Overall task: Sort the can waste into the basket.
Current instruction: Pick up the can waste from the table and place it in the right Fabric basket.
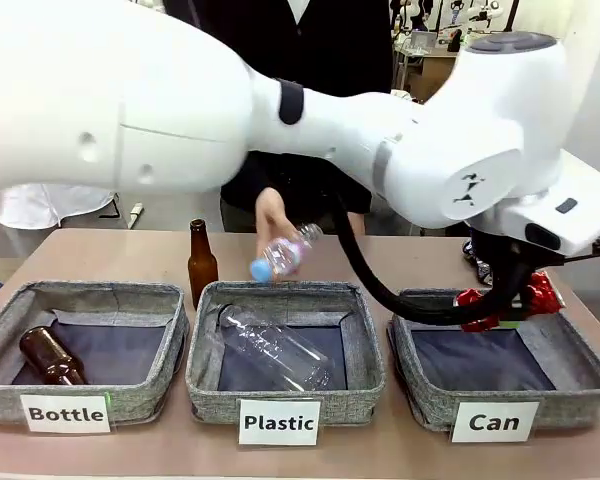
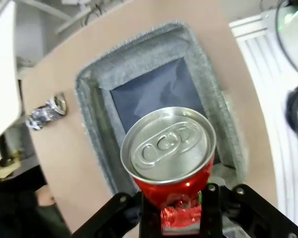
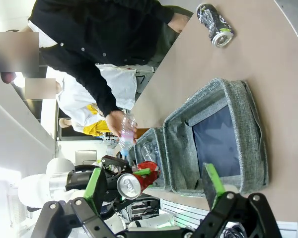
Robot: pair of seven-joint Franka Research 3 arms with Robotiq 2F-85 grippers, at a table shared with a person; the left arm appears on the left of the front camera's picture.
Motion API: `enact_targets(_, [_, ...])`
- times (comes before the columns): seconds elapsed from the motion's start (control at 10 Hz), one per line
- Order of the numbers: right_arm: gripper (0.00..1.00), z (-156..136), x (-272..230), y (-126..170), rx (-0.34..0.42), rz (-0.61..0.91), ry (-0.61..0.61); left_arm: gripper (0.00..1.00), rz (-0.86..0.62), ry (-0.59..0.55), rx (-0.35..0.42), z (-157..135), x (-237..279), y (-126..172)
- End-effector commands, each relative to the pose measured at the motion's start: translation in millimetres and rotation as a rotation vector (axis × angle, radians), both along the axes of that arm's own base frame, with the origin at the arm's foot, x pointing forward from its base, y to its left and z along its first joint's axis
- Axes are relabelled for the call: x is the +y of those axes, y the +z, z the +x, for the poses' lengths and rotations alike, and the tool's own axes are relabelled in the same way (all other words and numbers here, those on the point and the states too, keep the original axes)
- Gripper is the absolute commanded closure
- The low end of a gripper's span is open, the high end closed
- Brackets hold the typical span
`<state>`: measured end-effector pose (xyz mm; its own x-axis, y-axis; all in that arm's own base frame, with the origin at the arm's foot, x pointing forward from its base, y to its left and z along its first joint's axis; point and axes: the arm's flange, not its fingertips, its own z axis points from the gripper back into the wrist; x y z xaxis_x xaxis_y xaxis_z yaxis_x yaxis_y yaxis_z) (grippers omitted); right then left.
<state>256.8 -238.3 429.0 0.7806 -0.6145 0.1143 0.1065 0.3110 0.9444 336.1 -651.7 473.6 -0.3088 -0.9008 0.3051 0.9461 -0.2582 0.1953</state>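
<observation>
Jaws of the left gripper [image 2: 174, 210] are clenched on the crushed red can [image 2: 168, 148], held above the Can basket [image 2: 97, 99] at the table's right end. The right gripper [image 3: 152, 182] stands wide apart, gripping nothing. The silver can [image 3: 214, 24] lies on the table beyond the basket's far side.

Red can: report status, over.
Left gripper shut on red can, over Can basket. Right gripper open, empty. Silver can on table, outside basket. Nothing between red can and basket.

Shiny red can [image 2: 168, 146], silver lid, above grey woven basket [image 2: 134, 49] with dark navy base; silver-and-black can [image 3: 213, 22] apart from basket
</observation>
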Motion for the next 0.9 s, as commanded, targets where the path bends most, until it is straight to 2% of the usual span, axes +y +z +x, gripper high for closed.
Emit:
enact_targets(0.0, [0.0, 2.3, 0.0, -1.1, -0.038, 0.004, -0.004, 0.72, 0.045, 0.015, -0.011, 12.0, -21.2, 2.1])
enact_targets(0.5, [0.0, 2.3, 0.0, -1.1, -0.038, 0.004, -0.004, 0.69, 0.051, 0.007, -0.022, 9.2, -21.2, -1.4])
enact_targets(0.6, [0.0, 2.3, 0.0, -1.1, -0.038, 0.004, -0.004, 0.32, 0.044, 0.01, -0.021, 10.9, -19.7, -1.4])
enact_targets(0.7, [0.0, 2.3, 0.0, -1.1, -0.038, 0.004, -0.004, 0.12, 0.053, 0.007, -0.023, 12.3, -19.3, -1.6])
enact_targets(0.8, [0.0, 2.3, 0.0, -1.1, -0.038, 0.004, -0.004, 0.0, 0.049, 0.003, -0.026, 12.1, -18.9, -1.0])
